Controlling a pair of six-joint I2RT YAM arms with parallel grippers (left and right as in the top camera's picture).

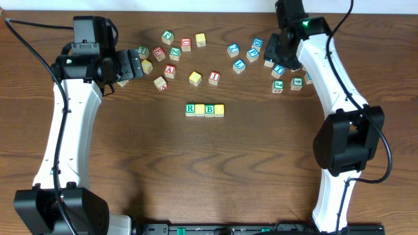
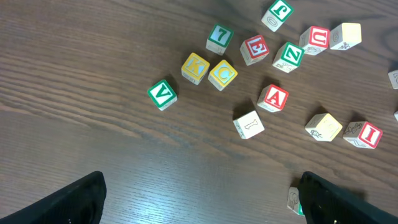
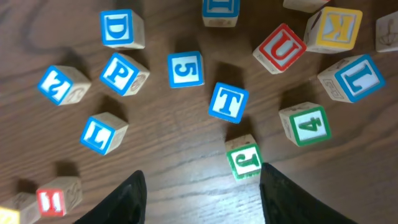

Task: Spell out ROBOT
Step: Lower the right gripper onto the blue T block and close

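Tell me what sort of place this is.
Probably a robotics lab bench set up for manipulation trials: a wood-grain table, a white left arm and right arm working over it, and wooden alphabet blocks scattered about, four forming a row mid-table.

Worktop (image 1: 209, 170): dark brown wood grain. T block (image 3: 228, 102): white face, blue letter. U block (image 3: 280, 48): red. 4 block (image 3: 306, 124): green. K block (image 3: 339, 26): yellow.

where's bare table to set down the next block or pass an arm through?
Free: the table below the spelled row, between the arms; also beside the row, out to the left arm and the right arm. Crowded: loose blocks above the row, left group and right group.
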